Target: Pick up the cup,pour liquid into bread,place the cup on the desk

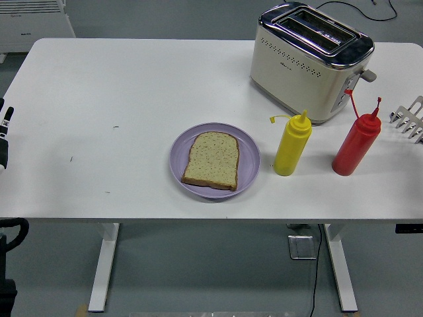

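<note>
A slice of brown bread (211,160) lies flat on a purple plate (248,155) near the table's front middle. Right of the plate stands a yellow squeeze bottle (291,146) with its cap hanging off the tip. Further right stands a red squeeze bottle (356,142), also uncapped. No cup shows in the head view. Only a sliver of my left hand (4,135) shows at the picture's left edge, far from the plate and touching nothing. My right hand is out of view.
A cream and chrome toaster (309,61) stands at the back right, just behind the two bottles. A white wire rack (410,117) pokes in at the right edge. The white table (106,92) stretches bare to the left of the plate.
</note>
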Action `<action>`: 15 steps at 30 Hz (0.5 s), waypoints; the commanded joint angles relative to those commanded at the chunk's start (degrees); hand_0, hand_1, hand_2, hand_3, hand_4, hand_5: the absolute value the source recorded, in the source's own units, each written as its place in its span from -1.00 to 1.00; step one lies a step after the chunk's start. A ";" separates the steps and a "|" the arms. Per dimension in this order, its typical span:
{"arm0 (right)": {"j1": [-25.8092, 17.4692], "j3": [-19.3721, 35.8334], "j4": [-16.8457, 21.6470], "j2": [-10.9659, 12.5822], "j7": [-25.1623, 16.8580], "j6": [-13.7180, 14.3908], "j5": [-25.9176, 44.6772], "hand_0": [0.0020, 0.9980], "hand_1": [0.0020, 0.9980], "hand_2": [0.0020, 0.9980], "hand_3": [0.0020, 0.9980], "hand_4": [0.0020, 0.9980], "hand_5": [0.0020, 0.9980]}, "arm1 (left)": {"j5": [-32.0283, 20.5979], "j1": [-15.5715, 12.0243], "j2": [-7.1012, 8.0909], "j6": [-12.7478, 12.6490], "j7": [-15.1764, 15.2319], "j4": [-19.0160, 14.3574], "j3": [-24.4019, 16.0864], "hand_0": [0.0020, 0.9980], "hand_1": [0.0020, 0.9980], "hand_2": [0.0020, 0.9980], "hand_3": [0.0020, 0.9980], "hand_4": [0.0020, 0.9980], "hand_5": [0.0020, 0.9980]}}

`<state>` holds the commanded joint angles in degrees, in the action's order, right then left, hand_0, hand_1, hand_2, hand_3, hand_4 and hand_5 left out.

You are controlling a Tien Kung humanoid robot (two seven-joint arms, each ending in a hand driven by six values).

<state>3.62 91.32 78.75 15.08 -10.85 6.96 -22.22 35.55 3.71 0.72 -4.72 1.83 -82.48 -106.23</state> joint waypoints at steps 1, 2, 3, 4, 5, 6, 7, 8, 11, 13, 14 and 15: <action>0.01 -0.02 0.01 -0.01 0.01 0.00 0.00 0.53 0.41 0.45 0.53 0.14 0.37 | 0.00 0.00 0.00 0.00 0.00 0.00 0.00 0.67 0.68 0.71 0.51 0.32 1.00; 0.02 -0.05 0.01 -0.03 0.02 0.00 0.00 0.53 0.41 0.45 0.53 0.14 0.37 | 0.00 0.01 0.00 0.00 0.00 0.00 0.00 0.67 0.68 0.71 0.51 0.32 1.00; 0.03 -0.07 0.01 -0.04 0.02 0.00 0.01 0.53 0.41 0.45 0.53 0.14 0.37 | 0.00 0.01 0.00 0.00 0.00 0.00 0.00 0.67 0.68 0.71 0.51 0.32 1.00; 0.02 -0.10 0.01 -0.06 0.04 -0.01 0.00 0.53 0.41 0.45 0.53 0.14 0.37 | 0.00 0.00 0.00 0.00 -0.01 0.00 0.00 0.67 0.68 0.71 0.51 0.32 1.00; 0.01 -0.12 0.02 -0.07 0.05 -0.01 0.00 0.53 0.41 0.45 0.53 0.14 0.37 | -0.01 -0.01 0.00 0.01 -0.02 0.00 0.00 0.67 0.68 0.71 0.51 0.32 1.00; 0.00 -0.13 0.02 -0.08 0.06 -0.02 0.01 0.53 0.41 0.45 0.53 0.14 0.37 | -0.01 -0.01 -0.01 0.00 -0.02 0.00 0.00 0.67 0.68 0.71 0.51 0.33 1.00; -0.01 -0.13 0.02 -0.09 0.06 -0.02 0.01 0.53 0.41 0.45 0.53 0.14 0.37 | 0.00 -0.02 -0.01 0.00 -0.02 0.00 0.00 0.67 0.68 0.71 0.51 0.33 1.00; -0.02 -0.14 0.03 -0.09 0.07 -0.02 0.02 0.53 0.41 0.45 0.53 0.14 0.37 | 0.00 -0.02 -0.01 0.00 -0.02 0.00 -0.01 0.67 0.68 0.71 0.51 0.33 1.00; -0.06 -0.17 0.04 -0.06 0.09 -0.06 0.00 0.53 0.41 0.45 0.53 0.14 0.37 | 0.00 -0.03 -0.02 0.00 -0.01 0.00 -0.01 0.67 0.68 0.71 0.51 0.33 1.00; -0.06 -0.19 0.04 -0.08 0.12 -0.07 0.00 0.52 0.41 0.45 0.53 0.13 0.36 | -0.01 -0.03 -0.03 -0.01 -0.01 0.01 0.01 0.67 0.69 0.71 0.51 0.33 1.00; -0.05 -0.21 0.03 -0.11 0.13 -0.09 -0.01 0.52 0.41 0.45 0.53 0.13 0.36 | -0.02 -0.01 -0.03 -0.01 -0.01 0.02 0.02 0.67 0.69 0.71 0.51 0.33 1.00; -0.05 -0.23 0.03 -0.13 0.14 -0.11 -0.01 0.52 0.41 0.45 0.53 0.13 0.36 | -0.02 -0.01 -0.04 -0.01 0.00 0.01 0.02 0.67 0.69 0.71 0.51 0.33 1.00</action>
<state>3.56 91.09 78.78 14.95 -10.71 6.86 -22.23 35.53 3.71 0.69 -4.73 1.82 -82.47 -106.21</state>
